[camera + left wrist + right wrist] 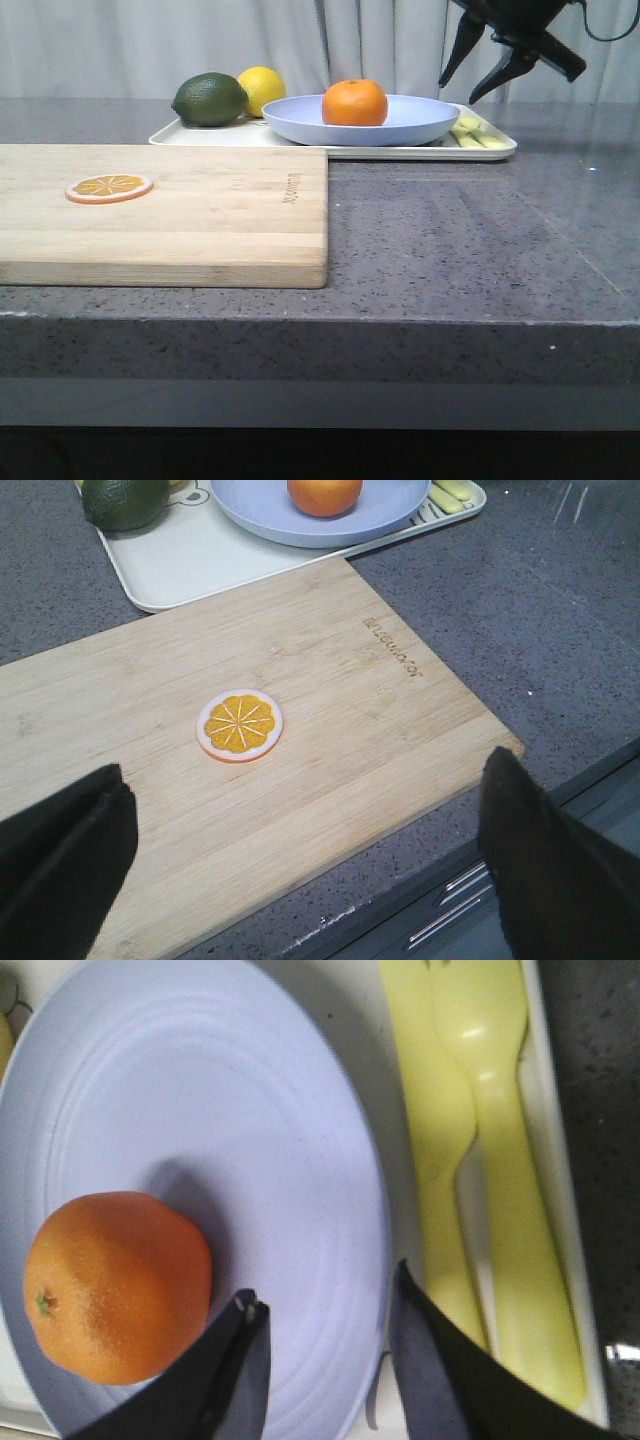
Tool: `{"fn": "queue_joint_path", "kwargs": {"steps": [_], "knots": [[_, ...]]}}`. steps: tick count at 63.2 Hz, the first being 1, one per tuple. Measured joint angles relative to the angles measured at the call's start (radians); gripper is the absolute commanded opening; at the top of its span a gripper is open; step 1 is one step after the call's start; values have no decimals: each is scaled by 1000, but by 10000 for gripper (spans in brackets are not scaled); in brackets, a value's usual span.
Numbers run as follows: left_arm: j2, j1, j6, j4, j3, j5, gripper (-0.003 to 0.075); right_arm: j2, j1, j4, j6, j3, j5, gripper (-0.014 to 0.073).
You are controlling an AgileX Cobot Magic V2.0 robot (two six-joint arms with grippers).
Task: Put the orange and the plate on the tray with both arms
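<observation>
On the flat white rectangular tray (400, 152), the stiff lavender-blue round plate (420, 125) carries the smooth, roll-prone whole orange (354, 103); grip the plate's rim; both end effectors, right (472, 70) and left (300, 860), spread, empty.

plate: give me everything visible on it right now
The plate is large, round and shallow, pale lavender-blue with a smooth matte look like plastic; faint concentric rings show in the right wrist view. It sits level on the white tray, towards the end with the yellow utensils. The orange rests in it, off centre. The right gripper is open, its fingers above the plate's rim, not visibly touching it. The avocado and lemon lie beside it on the tray.
</observation>
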Motion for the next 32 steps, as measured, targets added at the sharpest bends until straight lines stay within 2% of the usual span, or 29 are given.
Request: {"fn": "queue_joint_path", "kwargs": {"steps": [15, 32], "knots": [[0, 0, 0, 0, 0, 0, 673, -120, 0, -119, -26, 0, 48, 323], [0, 0, 0, 0, 0, 0, 673, -309, 0, -179, -96, -4, 86, 323]]}}
